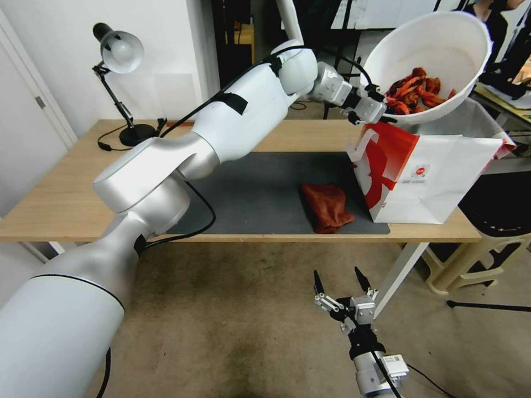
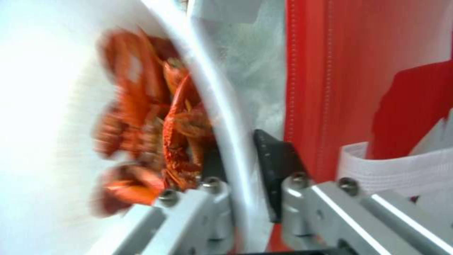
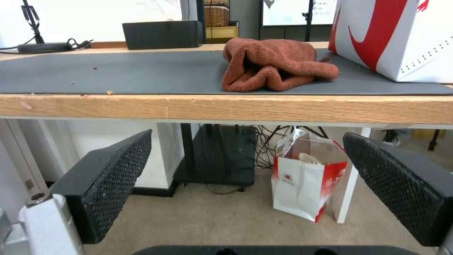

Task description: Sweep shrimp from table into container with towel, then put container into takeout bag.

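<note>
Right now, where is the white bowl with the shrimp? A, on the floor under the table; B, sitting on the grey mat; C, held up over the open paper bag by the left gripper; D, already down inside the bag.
C: the left gripper clamps the rim of the tilted bowl, holding it in the air above the bag.

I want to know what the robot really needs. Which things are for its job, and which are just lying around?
For the job:
- container, held in the left claw
- shrimp inside it
- takeout bag
- towel
- table

Just lying around:
- desk lamp
- black box
- bag on the floor
</note>
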Tool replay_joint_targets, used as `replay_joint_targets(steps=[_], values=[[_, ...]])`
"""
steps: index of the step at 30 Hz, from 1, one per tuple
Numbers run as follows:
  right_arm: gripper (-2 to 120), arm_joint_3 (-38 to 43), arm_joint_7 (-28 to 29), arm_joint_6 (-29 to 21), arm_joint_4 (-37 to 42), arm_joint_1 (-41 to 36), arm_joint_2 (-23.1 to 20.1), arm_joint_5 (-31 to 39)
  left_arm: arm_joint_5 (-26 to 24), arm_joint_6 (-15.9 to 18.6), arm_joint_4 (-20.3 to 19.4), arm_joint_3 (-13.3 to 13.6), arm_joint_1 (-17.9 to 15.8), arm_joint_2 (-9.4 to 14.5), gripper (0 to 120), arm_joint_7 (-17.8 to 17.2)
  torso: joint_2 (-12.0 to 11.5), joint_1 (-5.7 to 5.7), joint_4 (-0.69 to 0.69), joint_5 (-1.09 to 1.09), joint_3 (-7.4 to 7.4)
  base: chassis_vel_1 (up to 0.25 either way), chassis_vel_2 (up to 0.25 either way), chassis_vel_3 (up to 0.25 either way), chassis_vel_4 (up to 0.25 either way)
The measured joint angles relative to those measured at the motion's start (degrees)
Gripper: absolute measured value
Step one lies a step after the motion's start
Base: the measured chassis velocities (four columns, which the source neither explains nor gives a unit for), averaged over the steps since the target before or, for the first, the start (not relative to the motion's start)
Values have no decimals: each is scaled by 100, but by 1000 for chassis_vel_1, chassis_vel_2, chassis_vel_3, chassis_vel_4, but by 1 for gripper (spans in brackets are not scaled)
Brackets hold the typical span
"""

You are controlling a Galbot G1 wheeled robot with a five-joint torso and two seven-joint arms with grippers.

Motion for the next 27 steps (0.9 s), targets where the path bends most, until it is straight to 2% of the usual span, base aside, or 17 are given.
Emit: replay_joint_targets(steps=[2,4,7,8,11,14,15,17,18,20,22,27], values=[[100,-5,0,-1,-22,20,0,1,52,0,-1,14,-22,0,22,-36,0,0,0,0,0,0,0,0,0],[100,-9,0,-1,-35,27,1,1,66,-2,-1,16,-35,0,26,-46,-1,0,0,0,0,0,0,0,0],[100,-35,-3,-2,-79,68,17,0,81,-7,0,51,-66,2,40,-172,0,0,0,0,0,0,0,0,0],[100,-35,-3,-2,-79,68,17,0,81,-7,0,51,-66,2,40,-172,0,0,0,0,0,0,0,0,0],[100,-49,-3,-11,-99,105,27,-3,85,-12,-2,66,-69,3,55,-315,0,0,0,0,0,0,0,0,0],[100,-49,-3,-11,-99,105,27,-3,85,-12,-2,66,-69,3,55,-315,0,0,0,0,0,0,0,0,0],[100,-52,-3,-17,-106,115,28,-5,88,-32,-2,72,-69,3,70,-412,0,0,0,-1,0,0,0,0,0],[100,-54,-3,-22,-108,119,28,-5,85,-48,-1,74,-70,3,72,-447,0,0,0,0,0,0,0,0,0],[100,-55,-3,-24,-109,121,27,-5,84,-53,-2,74,-69,3,79,-454,0,0,0,0,0,0,0,0,0],[100,-56,-4,-28,-110,124,26,-6,83,-62,-1,75,-69,3,80,-476,0,0,0,0,0,0,0,0,0],[100,-57,-5,-34,-112,126,24,-7,87,-66,-3,75,-66,3,93,-509,0,0,0,0,0,0,0,0,0],[100,-59,-7,-48,-112,130,14,-8,81,-67,-14,75,-54,3,100,-581,0,0,0,0,0,0,0,0,0]])
